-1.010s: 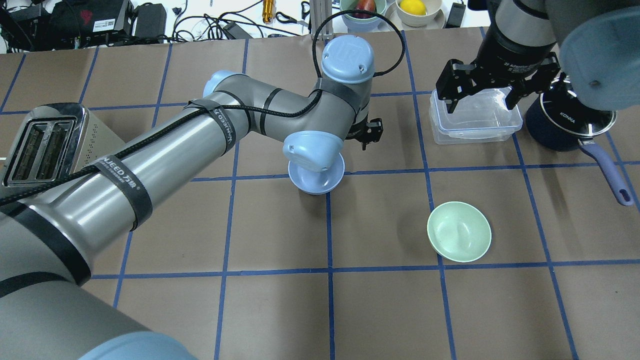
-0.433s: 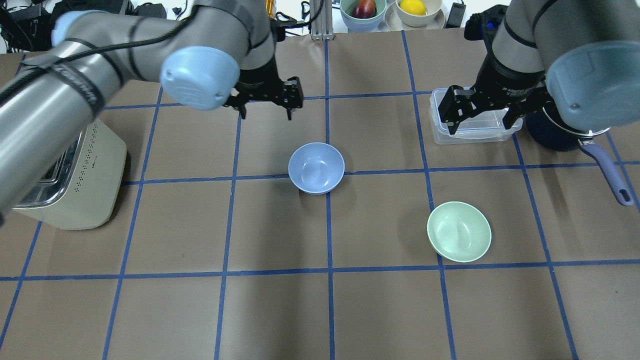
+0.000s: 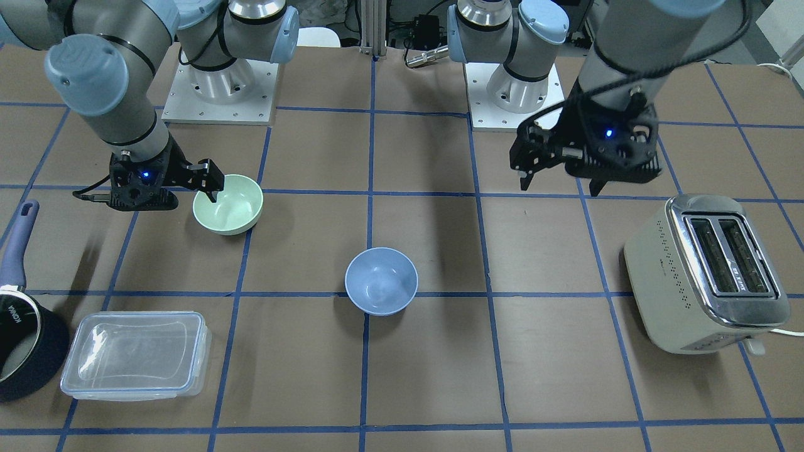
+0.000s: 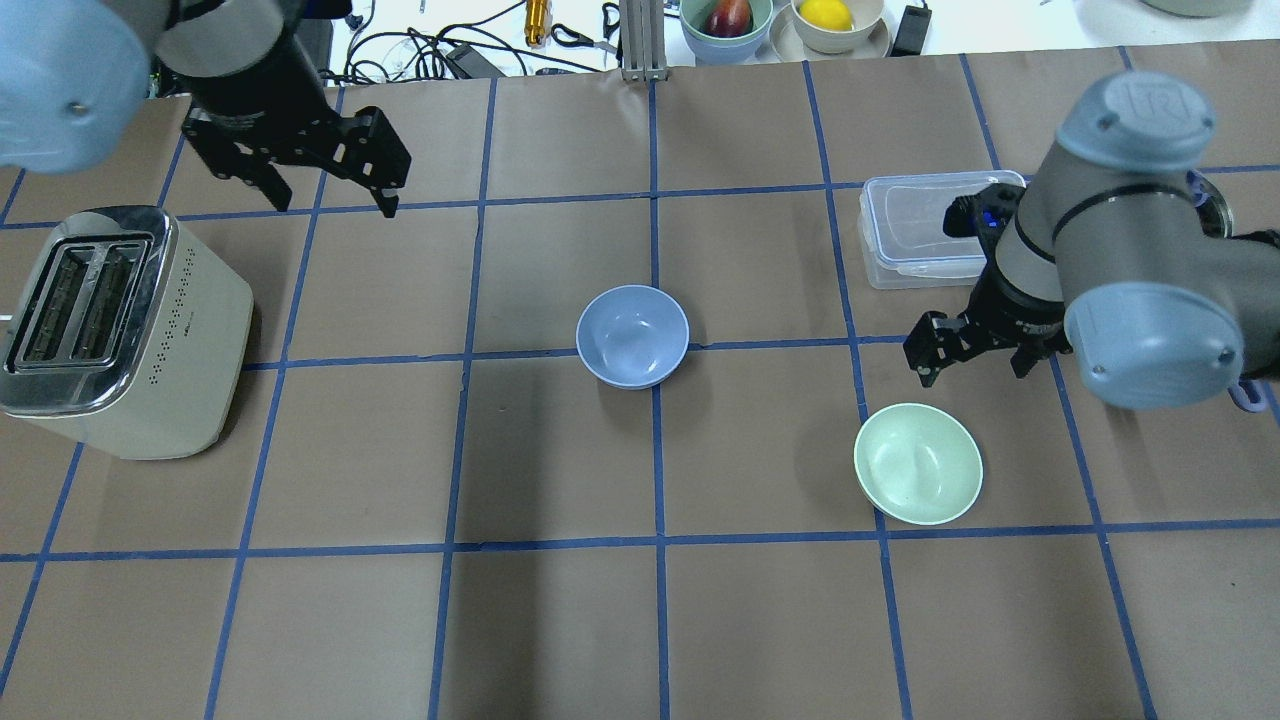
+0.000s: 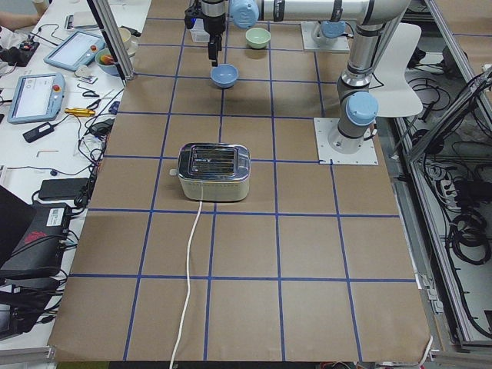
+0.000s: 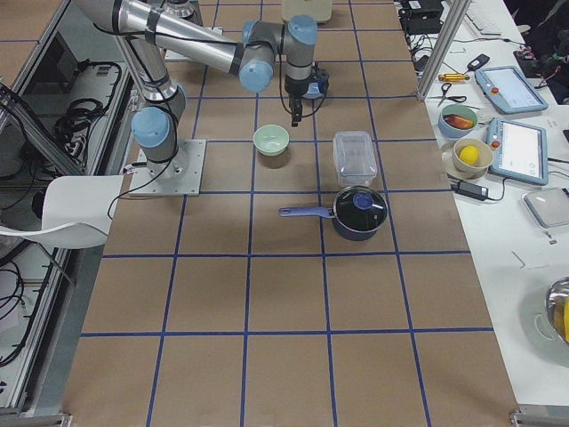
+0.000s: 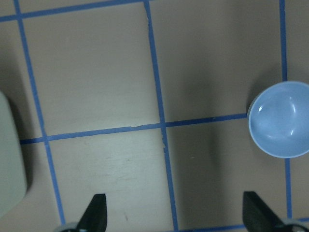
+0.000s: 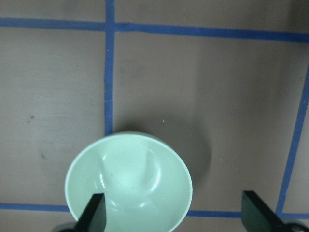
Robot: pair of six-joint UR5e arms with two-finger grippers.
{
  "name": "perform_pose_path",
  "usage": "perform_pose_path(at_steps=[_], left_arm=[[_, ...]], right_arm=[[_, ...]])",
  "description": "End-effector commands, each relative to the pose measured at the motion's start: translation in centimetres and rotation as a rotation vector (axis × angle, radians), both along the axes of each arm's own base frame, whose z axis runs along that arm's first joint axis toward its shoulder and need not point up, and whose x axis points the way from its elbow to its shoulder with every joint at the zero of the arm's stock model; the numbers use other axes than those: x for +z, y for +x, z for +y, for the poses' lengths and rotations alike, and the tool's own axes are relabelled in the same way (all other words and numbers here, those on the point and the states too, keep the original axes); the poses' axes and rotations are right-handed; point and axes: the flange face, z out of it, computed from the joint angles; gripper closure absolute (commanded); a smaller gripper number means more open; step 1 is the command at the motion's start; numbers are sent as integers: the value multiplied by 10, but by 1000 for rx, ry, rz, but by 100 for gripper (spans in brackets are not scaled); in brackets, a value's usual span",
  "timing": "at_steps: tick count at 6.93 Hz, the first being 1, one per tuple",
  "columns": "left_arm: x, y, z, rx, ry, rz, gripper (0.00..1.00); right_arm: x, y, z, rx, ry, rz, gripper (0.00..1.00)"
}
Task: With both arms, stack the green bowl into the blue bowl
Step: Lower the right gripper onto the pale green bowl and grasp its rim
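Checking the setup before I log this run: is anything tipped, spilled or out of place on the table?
Nothing stands out. The green bowl and blue bowl both sit upright, empty and apart, and the toaster stands upright too.

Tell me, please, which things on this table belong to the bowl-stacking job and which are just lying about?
Belonging to the job:
green bowl
blue bowl
right gripper, open, by the green bowl
left gripper, open, away from both bowls

Just lying about:
toaster
clear lidded container
dark blue saucepan
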Motion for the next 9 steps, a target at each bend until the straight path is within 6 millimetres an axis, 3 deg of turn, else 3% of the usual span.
perform_pose_path(at_steps=[1,2,3,4,5,7,9], left_arm=[[-8,3,22,4,1,2,0],[-21,3,15,7,-70,5,0],[-21,0,18,2,-75,5,0],[-19,0,22,0,-64,-1,0],[-22,-1,23,-1,-49,4,0],[-14,-2,22,-10,-66,28,0],[-15,-3,23,-7,-63,26,0]], right_arm=[[-62,-24,40,-57,86,-34,4],[-87,-23,51,-61,75,-28,10],[-106,-22,55,-67,73,-28,40],[-105,-22,54,-69,70,-27,91],[-103,-23,52,-70,64,-27,100],[-92,-25,41,-79,33,-28,100],[-50,-23,-1,-125,-11,-122,100]])
